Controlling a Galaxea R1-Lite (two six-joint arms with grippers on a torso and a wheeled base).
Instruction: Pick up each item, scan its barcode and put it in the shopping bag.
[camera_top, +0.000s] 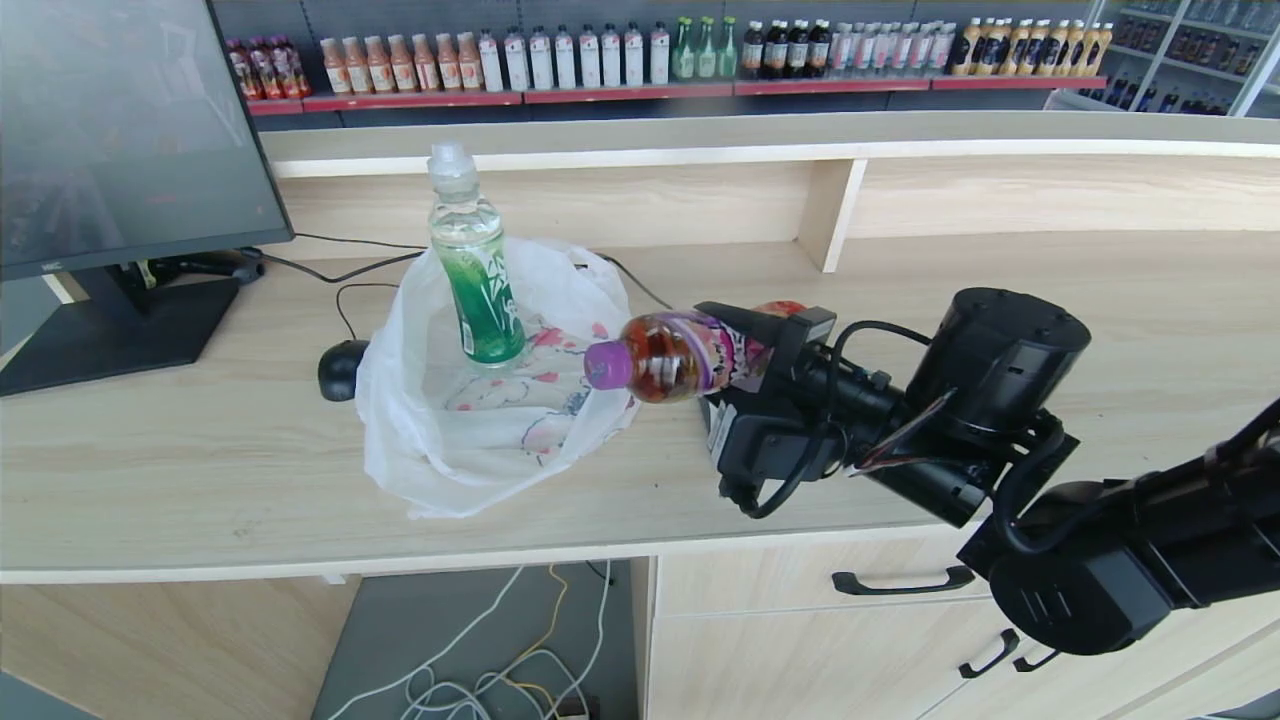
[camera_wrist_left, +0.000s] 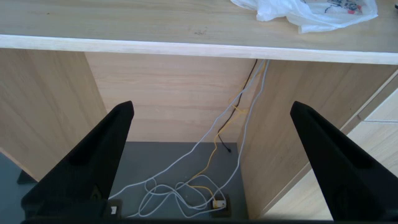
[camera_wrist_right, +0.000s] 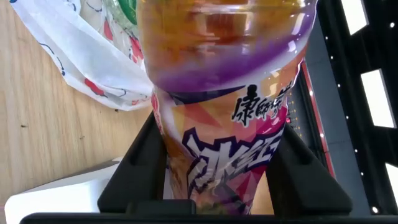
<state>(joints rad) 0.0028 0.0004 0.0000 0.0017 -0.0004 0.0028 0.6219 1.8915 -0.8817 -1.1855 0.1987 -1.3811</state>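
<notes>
Purple-capped bottle (camera_top: 680, 355) lies clamped in right jaws beside shopping bag (camera_top: 470, 440).

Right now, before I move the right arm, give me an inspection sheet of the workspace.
Surface: light wooden counter.
Job's things: white shopping bag lies open on the counter; green-label bottle stands upright in it; purple-capped bottle is held sideways, cap toward the bag.
Clutter: mouse and monitor on the bag's left.
Grippers: right gripper shut on the purple-capped bottle; left gripper open, holding nothing, in front of the counter edge.
Cables: black cables behind the bag; floor cables under the counter.
Surroundings: drinks shelf behind; drawers below.
</notes>
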